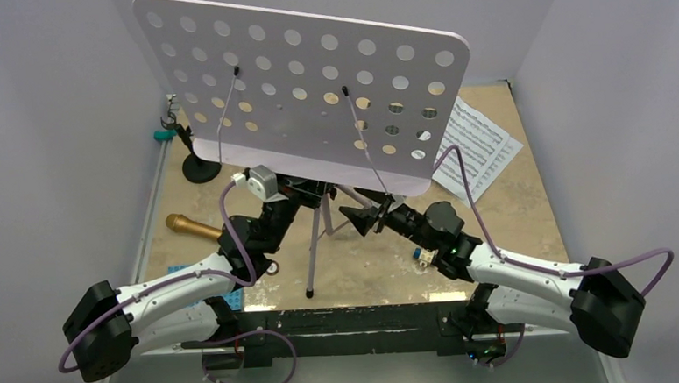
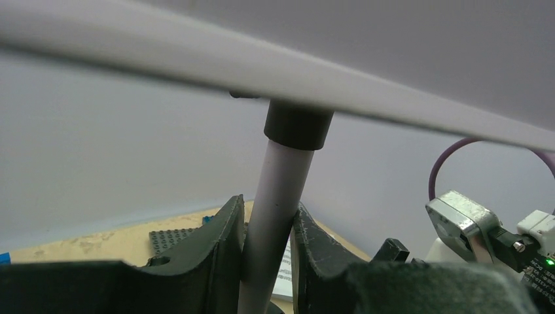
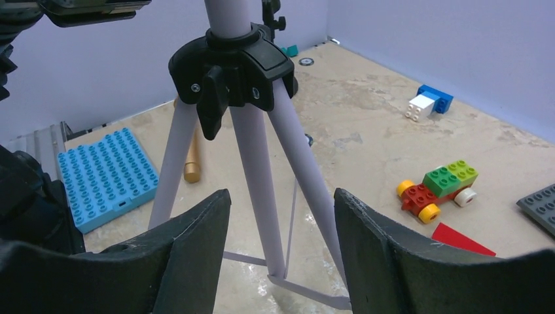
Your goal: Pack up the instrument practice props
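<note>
The lavender music stand (image 1: 304, 88) stands mid-table, its perforated desk filling the top view. My left gripper (image 1: 305, 193) is shut on the stand's pole (image 2: 278, 190) just below a black collar, under the desk. My right gripper (image 1: 359, 218) is open; in its wrist view (image 3: 281, 196) two tripod legs (image 3: 258, 170) show between the jaws, apart from both fingers. The gold microphone (image 1: 193, 226) lies on the table at the left. The black round-based mic stand (image 1: 200, 168) stands at the back left. White sheet-music pages (image 1: 474, 145) lie at the back right.
A blue baseplate (image 3: 108, 176) lies left of the tripod. A toy brick car (image 3: 438, 186), a red wedge (image 3: 461, 239), a grey baseplate (image 3: 540, 206) and blue and white bricks (image 3: 429, 103) lie beyond the legs. Grey walls enclose the table.
</note>
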